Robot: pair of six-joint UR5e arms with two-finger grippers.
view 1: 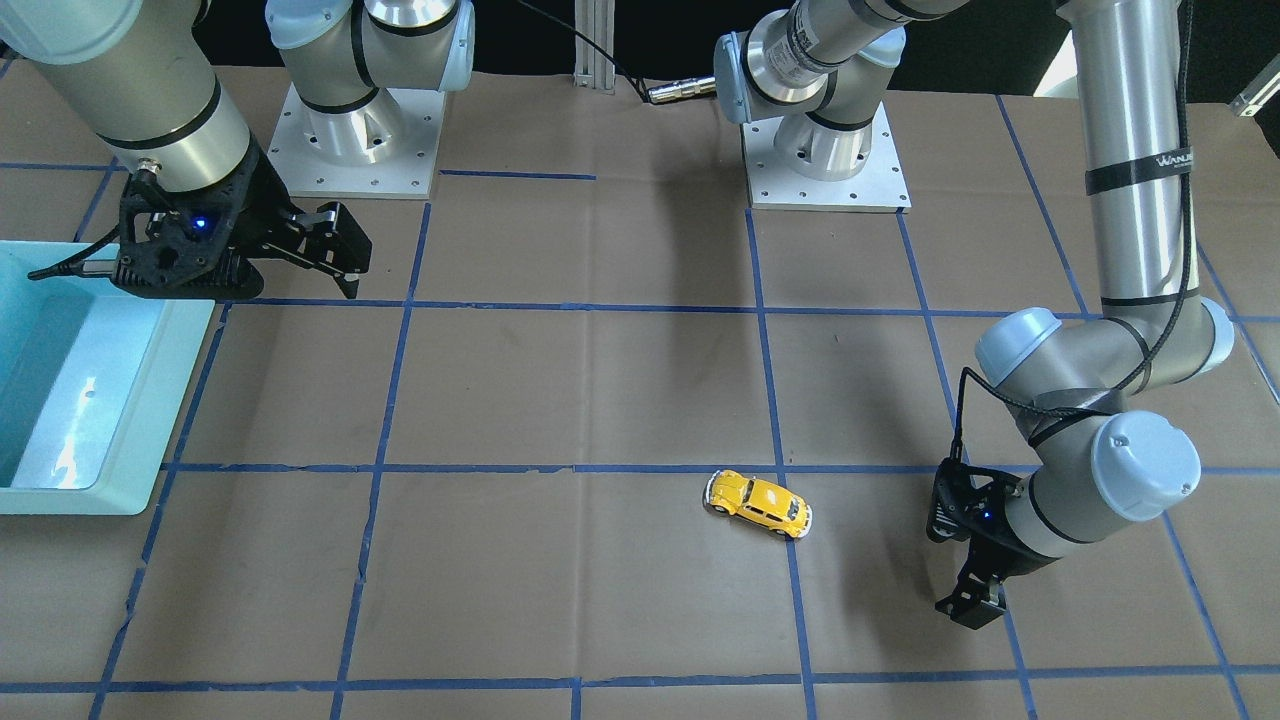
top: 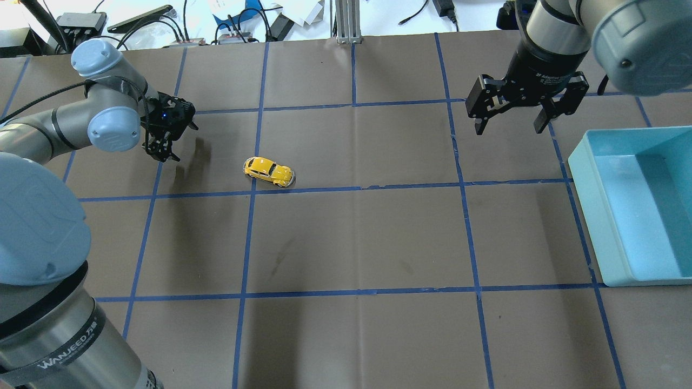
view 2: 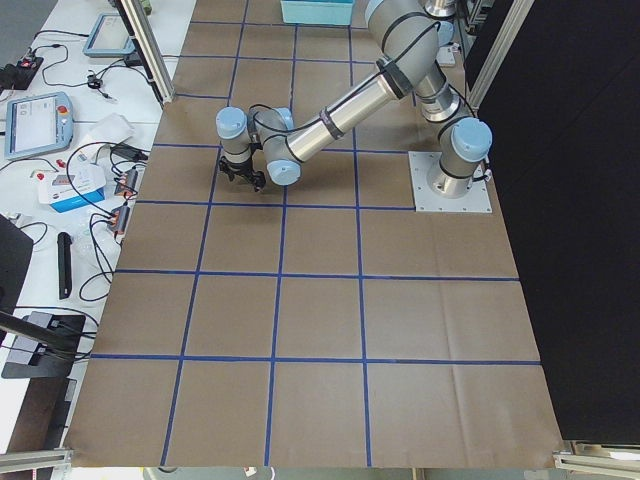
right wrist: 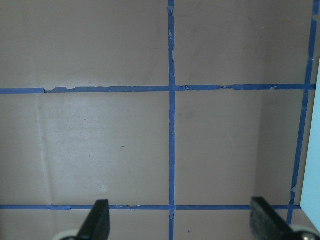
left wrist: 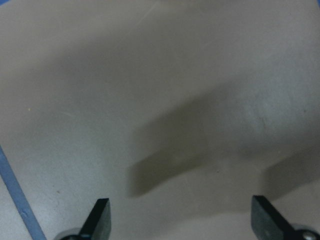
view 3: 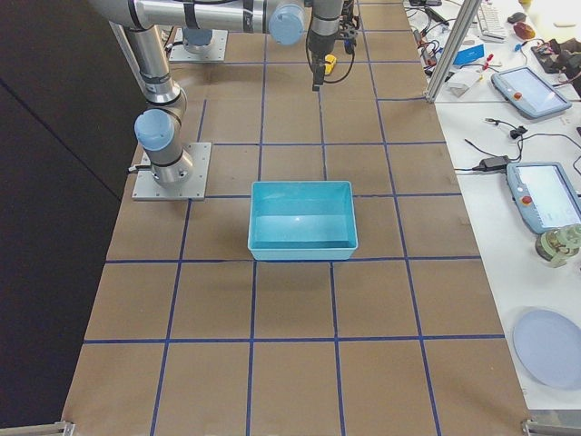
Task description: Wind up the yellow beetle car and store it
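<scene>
So the small glossy yellow beetle car [top: 268, 171] with dark windows and silvery wheels sits on all four wheels on the brown paper tabletop [top: 378, 243]. It's near the left tool [top: 162, 151], off to that tool's side and not touching it, and well apart from the right tool [top: 509, 127].

Both tools are released and holding nothing. The left wrist camera shows its fingertips [left wrist: 100, 220] spread wide over bare paper, and the right one hangs spread too.

Handling-wise, I'd guess this thing is light and rigid, with a hard shiny shell. That rounded roof is going to be slippery, so pinching from the top corners looks like a bad idea. It also rolls freely, so a nudge from one finger would probably just scoot it away. My pick is to come straight down with the jaws across the doors, between the front and rear wheels, where the flanks are flattest. It sits angled to the blue tape grid, so the wrist needs to turn to match. Winding it likely means pressing down and dragging it backwards, so the hold has to be low and firm.

The light-blue plastic tub [top: 586, 216] sits just beside the right tool, on its outer side. Nothing shows inside it, though glare on the bottom makes it a bit hard to be sure.
</scene>
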